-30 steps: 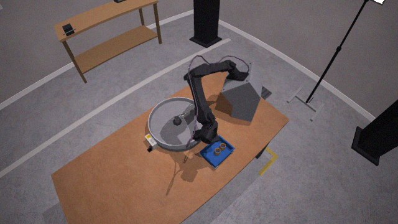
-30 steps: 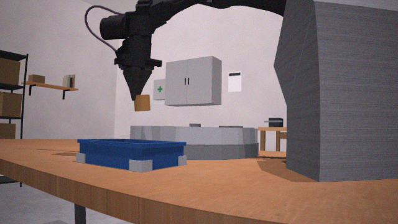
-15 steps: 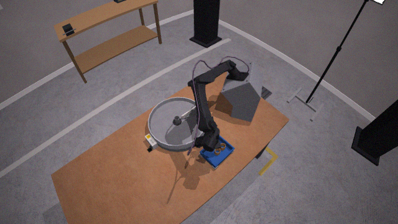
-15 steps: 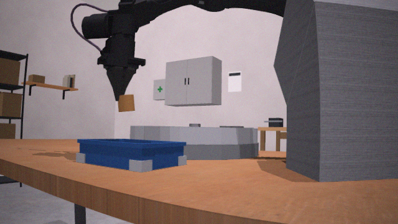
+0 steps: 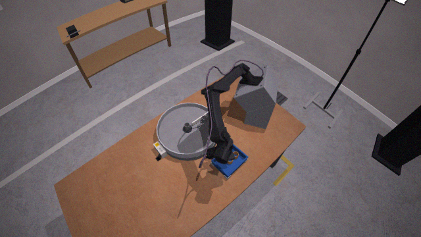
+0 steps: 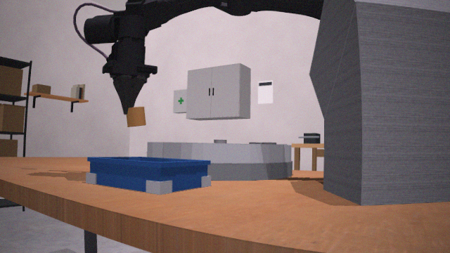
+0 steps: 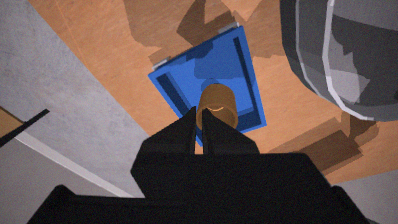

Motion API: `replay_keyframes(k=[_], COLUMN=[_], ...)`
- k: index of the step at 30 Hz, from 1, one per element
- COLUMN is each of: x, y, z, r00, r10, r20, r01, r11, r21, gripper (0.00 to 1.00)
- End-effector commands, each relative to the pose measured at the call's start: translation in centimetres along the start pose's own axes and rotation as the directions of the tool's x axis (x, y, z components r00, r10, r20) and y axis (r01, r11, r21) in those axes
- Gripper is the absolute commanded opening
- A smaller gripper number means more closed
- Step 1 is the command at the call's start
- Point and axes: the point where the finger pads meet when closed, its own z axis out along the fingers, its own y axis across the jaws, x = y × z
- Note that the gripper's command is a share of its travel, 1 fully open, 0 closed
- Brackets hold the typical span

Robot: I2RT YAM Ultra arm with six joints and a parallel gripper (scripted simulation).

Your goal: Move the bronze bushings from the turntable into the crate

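A bronze bushing [image 6: 136, 117] [image 7: 217, 97] hangs above the blue crate [image 5: 237, 167] [image 6: 123, 176] [image 7: 257, 85], clear of its rim. The gripper [image 5: 222, 157] [image 6: 125, 113] [image 7: 199, 111] grasps it by the wall at one side (an off-center grip, so most of the ring sticks out beside the fingertips), and it tilts slightly. Two more bronze rings, a farther one [image 5: 237, 153] and a nearer one [image 5: 231, 162], are inside the crate (the arm partly covers them from the top). The gray turntable [image 5: 184, 156] [image 6: 218, 152] [image 7: 300, 55] stands beside the crate on the wooden table [image 5: 141, 178] [image 6: 246, 214] [image 7: 112, 75].
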Motion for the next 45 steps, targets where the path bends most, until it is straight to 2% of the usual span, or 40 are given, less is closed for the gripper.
replay_keyframes(k=[1,4,5,9,15,19,45], x=[0.0,0.0,-1.2,0.0,0.0,-0.8,-0.8], y=[1.6,1.7,1.6,1.8,1.8,1.8,1.8], z=[-2.5,-2.5,-3.7,-2.5,-2.5,-3.3,-3.3], r00=[0.999,0.999,0.999,0.999,0.999,0.999,0.999], r10=[-0.016,-0.016,0.007,-0.016,-0.016,-0.001,-0.001], r20=[0.036,0.036,0.049,0.036,0.036,0.045,0.045], r01=[0.016,0.016,-0.005,0.016,0.016,0.002,0.002], r11=[1.000,1.000,0.999,1.000,1.000,0.999,0.999], r21=[-0.019,-0.019,-0.039,-0.019,-0.019,-0.032,-0.032], gripper=[0.00,0.00,0.00,0.00,0.00,0.00,0.00])
